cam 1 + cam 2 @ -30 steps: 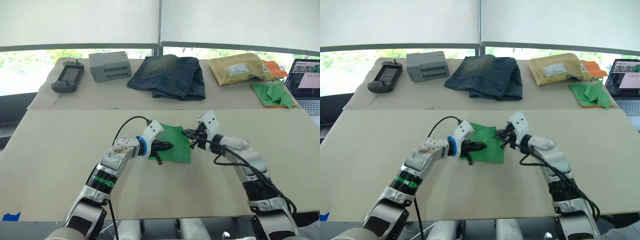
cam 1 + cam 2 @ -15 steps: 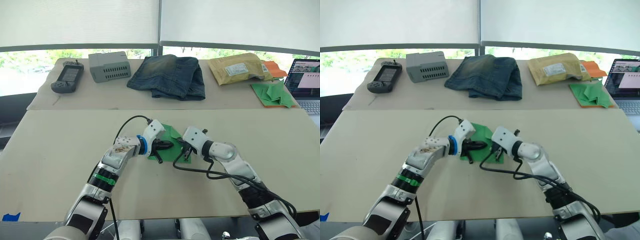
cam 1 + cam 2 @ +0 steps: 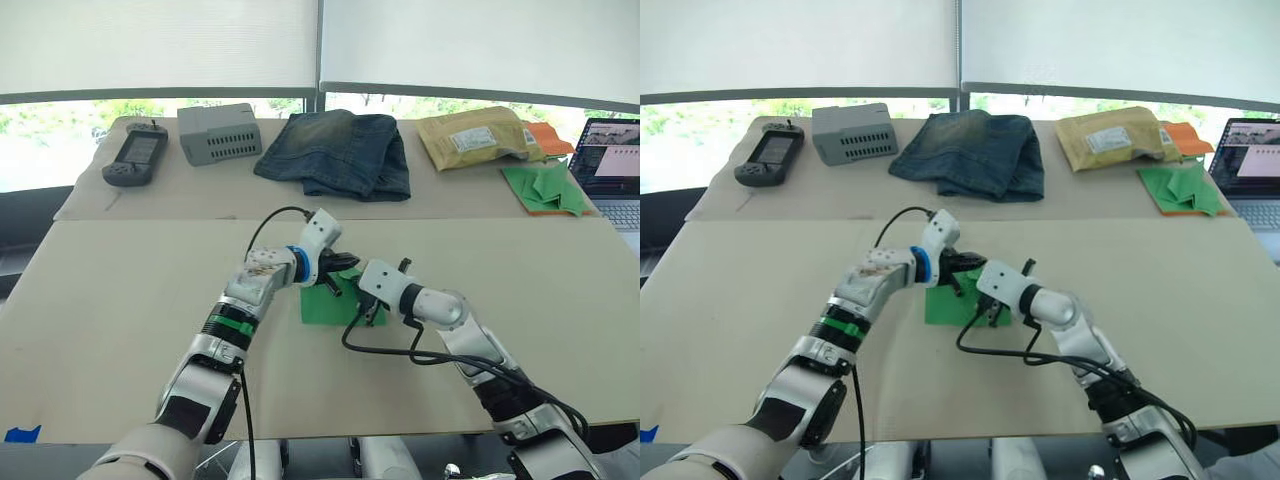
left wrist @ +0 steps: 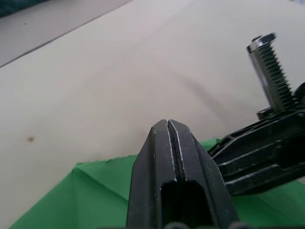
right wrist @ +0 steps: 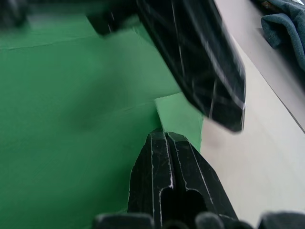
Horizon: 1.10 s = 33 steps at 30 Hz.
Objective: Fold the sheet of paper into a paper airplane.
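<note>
The sheet of paper [image 3: 330, 303] lies flat on the table [image 3: 120, 300], folded, in front of me near the middle. My 2 grippers meet over it: left gripper [image 4: 167, 126] and right gripper [image 5: 165, 137] both have fingers pressed together, only the right one pinching the sheet.

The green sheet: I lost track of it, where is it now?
In the head views, the green sheet lies mid-table on the near table, between the left gripper and the right gripper, both shut.

Beige worktop [image 3: 120, 300] in front; a 2nd worktop [image 3: 240, 195] behind it (slightly darker). White roller blinds [image 3: 160, 45] cover the windows; daylit greenery shows below.
</note>
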{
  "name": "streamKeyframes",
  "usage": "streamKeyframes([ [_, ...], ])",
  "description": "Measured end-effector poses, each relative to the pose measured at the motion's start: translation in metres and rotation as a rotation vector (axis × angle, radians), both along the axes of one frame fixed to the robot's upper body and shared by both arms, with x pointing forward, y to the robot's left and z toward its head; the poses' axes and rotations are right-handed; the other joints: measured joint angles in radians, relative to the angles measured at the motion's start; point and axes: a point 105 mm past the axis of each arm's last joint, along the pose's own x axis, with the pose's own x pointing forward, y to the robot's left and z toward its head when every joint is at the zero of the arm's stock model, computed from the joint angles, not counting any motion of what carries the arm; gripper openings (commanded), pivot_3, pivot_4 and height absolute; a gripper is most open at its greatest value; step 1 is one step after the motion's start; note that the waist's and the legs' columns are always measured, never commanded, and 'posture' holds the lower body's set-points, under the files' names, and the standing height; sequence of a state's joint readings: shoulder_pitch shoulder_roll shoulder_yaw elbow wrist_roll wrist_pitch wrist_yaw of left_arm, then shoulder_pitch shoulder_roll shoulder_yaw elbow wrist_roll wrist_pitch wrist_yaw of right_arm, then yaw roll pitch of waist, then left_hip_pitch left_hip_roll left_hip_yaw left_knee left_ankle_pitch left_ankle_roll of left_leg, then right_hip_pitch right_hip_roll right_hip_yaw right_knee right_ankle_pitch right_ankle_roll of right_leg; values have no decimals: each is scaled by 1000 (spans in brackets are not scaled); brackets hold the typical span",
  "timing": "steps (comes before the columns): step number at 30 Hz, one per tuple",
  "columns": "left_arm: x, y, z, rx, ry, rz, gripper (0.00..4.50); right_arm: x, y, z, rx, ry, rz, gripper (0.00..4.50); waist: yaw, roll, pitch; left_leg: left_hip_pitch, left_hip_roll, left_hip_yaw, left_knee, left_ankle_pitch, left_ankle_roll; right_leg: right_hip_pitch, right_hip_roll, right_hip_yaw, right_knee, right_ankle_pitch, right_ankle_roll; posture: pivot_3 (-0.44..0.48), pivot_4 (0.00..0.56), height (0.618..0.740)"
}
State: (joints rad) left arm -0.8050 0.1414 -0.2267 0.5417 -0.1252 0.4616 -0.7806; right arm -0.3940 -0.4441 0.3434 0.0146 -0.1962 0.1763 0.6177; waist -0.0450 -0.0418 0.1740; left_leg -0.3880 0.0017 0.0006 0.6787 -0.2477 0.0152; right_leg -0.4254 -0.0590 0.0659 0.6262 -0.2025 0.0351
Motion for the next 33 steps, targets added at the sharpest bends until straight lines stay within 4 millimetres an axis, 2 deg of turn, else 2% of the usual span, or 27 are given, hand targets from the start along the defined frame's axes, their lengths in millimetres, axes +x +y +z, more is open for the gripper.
streamKeyframes([
  [3, 4, 5, -10, 74, -19, 20, 0, -2, -1, -1, 6, 9, -10, 31, 1, 0, 0, 0, 0, 0, 0, 0, 0, 0, 0, 0, 0, 0, 0, 0, 150, 728],
  [13, 4, -2, -12, 99, -51, -8, 0, -4, -5, 1, -3, 25, -27, 31, 8, 0, 0, 0, -1, 0, 1, 0, 0, 1, -1, 0, 0, -1, 1, 0, 150, 728],
  [20, 2, -4, -13, 98, -48, -22, 0, -12, -13, 15, -26, 43, -5, 31, 10, 0, 0, -1, -1, 0, 1, 0, 0, 1, -1, 0, 0, -2, 4, 0, 150, 728],
  [26, 2, -3, -14, 99, -47, -20, 0, -26, -10, 23, 19, 99, 38, 31, 11, 0, 0, -1, -1, 0, 1, 0, 0, 1, -1, 0, 0, -4, 7, 0, 150, 728],
  [29, 2, -4, -14, 98, -46, -21, 0, -26, -14, 30, 21, 80, 30, 31, 12, 0, 0, 0, -1, 0, 1, 0, 0, 1, -1, 0, 0, -4, 7, 0, 150, 728],
  [33, 1, -5, -14, 95, -44, -23, 0, -26, -14, 29, 20, 75, 27, 31, 16, 0, 0, 0, -1, 0, 1, 0, 0, 1, -1, 0, 0, -4, 7, 0, 150, 728],
])
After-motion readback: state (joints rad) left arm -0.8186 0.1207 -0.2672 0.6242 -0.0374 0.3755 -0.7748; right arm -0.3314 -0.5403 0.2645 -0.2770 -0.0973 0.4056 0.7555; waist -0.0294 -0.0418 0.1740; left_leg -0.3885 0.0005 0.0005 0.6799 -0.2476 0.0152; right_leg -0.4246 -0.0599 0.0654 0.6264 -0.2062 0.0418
